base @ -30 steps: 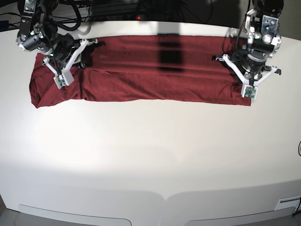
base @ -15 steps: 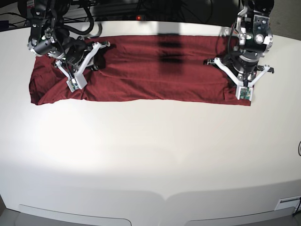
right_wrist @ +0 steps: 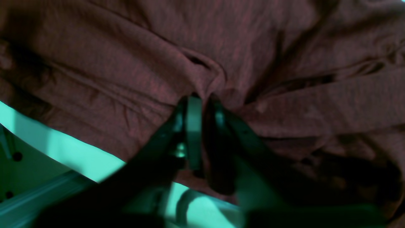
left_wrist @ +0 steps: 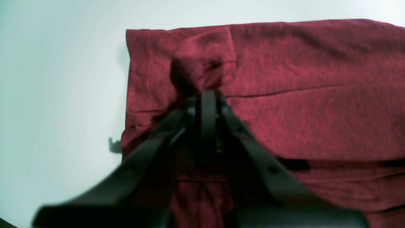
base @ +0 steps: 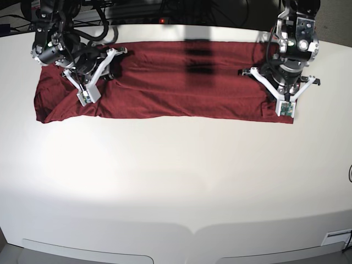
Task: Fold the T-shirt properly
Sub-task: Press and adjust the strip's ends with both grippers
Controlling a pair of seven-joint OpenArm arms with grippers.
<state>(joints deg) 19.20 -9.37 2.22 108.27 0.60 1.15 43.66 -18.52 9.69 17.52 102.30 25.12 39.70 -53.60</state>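
- One dark red shirt of thin, wrinkly jersey fabric (base: 181, 82) lies as a long horizontal band across the upper part of the base view, on a smooth white worktop (base: 176, 181) with a curved near edge.
- The band's lower edge runs nearly straight. Its left end is bunched and rumpled, with soft ridges; its right end is squared off.
- A lengthwise crease shows in the left wrist view, where the heathered knit appears brighter red, with a small folded flap near the upper middle of the frame.
- Two arms, one over each end of the shirt: black joints with white angular brackets.
- The left claw (left_wrist: 204, 95), at the right of the base view (base: 286, 91), has its black fingers pressed together with no gap between them; a peak of cloth rises right at the tips, pinched there.
- The right claw (right_wrist: 202, 101), at the upper left of the base view (base: 88, 74), shows its two dark fingers slightly parted, with a puckered fold of the shirt gathered at the tips; whether the fold is gripped I cannot tell.
- In the right wrist view the fabric looks dull brownish-red, deeply creased, folds radiating from the fingertips.
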